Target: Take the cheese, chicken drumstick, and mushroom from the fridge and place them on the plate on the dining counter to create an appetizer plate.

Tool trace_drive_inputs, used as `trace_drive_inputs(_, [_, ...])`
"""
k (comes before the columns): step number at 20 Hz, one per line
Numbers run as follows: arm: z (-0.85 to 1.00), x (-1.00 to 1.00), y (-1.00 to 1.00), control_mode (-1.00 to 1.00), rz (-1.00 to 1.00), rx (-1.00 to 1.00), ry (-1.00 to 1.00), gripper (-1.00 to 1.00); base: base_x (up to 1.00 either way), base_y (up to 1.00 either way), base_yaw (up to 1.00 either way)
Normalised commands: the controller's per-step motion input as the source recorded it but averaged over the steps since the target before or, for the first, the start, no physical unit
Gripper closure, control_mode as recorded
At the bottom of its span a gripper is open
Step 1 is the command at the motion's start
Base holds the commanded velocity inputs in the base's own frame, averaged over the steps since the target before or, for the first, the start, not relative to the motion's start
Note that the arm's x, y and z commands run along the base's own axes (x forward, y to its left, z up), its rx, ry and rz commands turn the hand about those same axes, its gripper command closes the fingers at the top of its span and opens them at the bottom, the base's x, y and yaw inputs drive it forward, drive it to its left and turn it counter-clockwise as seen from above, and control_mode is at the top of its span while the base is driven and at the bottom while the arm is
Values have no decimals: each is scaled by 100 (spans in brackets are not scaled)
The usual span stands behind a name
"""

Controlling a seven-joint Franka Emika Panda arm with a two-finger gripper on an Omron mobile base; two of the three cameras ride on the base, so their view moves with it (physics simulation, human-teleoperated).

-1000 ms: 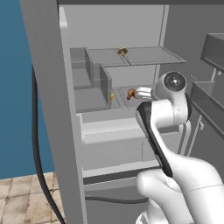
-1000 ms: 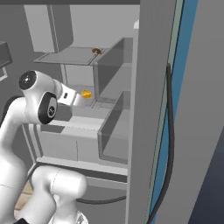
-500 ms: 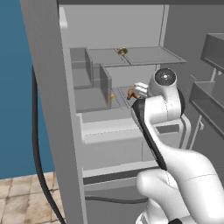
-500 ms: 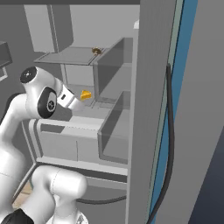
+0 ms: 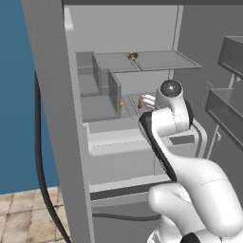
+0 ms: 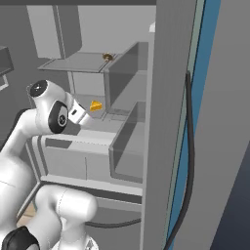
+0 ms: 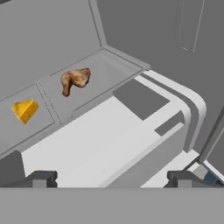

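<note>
Pale grey interior of the open fridge (image 5: 142,28), with thin shelves and a drawer front across the middle of both base views. Hand view: the gripper (image 7: 111,177) hangs above the white drawer top, its two dark fingertips (image 7: 41,177) at the lower left and lower right of the frame, set wide apart with nothing between them. On the grey shelf beyond, in the upper left of the hand view, lie the chicken drumstick (image 7: 75,79) (orange-brown, glossy, lumpy) and, further left and apart from it, the yellow cheese (image 7: 25,110) wedge, each on its own shelf panel. Left base view: the arm reaches into the fridge at centre frame; the drumstick shows just left of the wrist and a sliver of the cheese left of that, by a clear divider. On the upper shelf, above centre of the frame, sits the small tan mushroom (image 5: 132,56). Right base view: the cheese lies just right of the hand, left of centre, and the mushroom on the shelf above it
</note>
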Motion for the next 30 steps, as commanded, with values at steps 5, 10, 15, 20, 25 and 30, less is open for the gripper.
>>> trace_drive_inputs(5, [-42, 31, 0, -100, 0, 0, 0, -100, 0, 0, 0])
trace_drive_inputs(10, [-19, 32, 0, -100, -2, 0, 0, -100, 0, 0, 0])
trace_drive_inputs(15, [-1, 22, 0, -100, -2, 0, 0, -100, 0, 0, 0])
trace_drive_inputs(20, [0, 33, 0, -100, 0, 0, 0, -100, 0, 0, 0])
trace_drive_inputs(25, [0, 35, 0, -100, 0, -2, 0, -100, 0, 0, 0])
trace_drive_inputs(30, [-20, 31, 0, -100, 0, -11, 0, -100, 0, 0, 0])
